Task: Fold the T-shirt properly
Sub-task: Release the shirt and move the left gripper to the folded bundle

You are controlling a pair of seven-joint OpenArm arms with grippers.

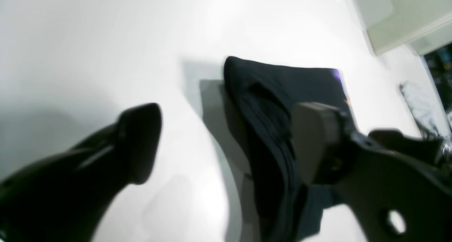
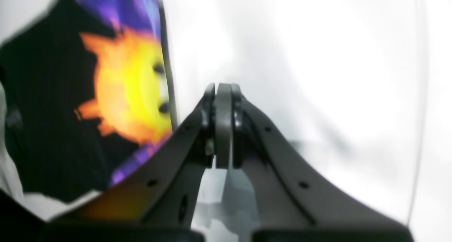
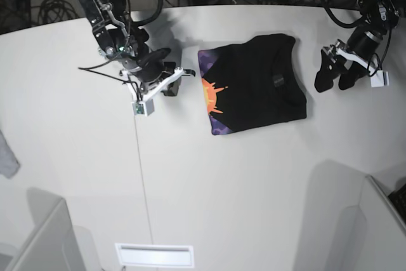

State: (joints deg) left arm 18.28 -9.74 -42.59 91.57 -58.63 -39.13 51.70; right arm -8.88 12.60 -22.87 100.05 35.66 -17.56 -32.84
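Lying between my two pincers, the large black cloth T-shirt with its purple-and-orange sun print is already a compact folded block on the white table, and neither of my pincers touches it. My right pincer hangs just off the printed side, its jaws pressed together on nothing (in the right wrist view the pads meet flat, with the sun print close on one side of them). My left pincer hangs off the plain side, a little further out, jaws spread wide and empty; from the left wrist view the folded cloth lies just ahead of the spread fingers, and a thick stack of layers faces them.

I judge the block's long axis to run roughly across the line joining my two pincers, slightly skewed, so each of us faces a long flank. My right pincer is the nearer one, but it would have to open before it could take any edge. Bare table surrounds the block on all sides, giving free room to retreat or to come in. A small grey cloth scrap lies well apart from my right pincer, at the table's margin.
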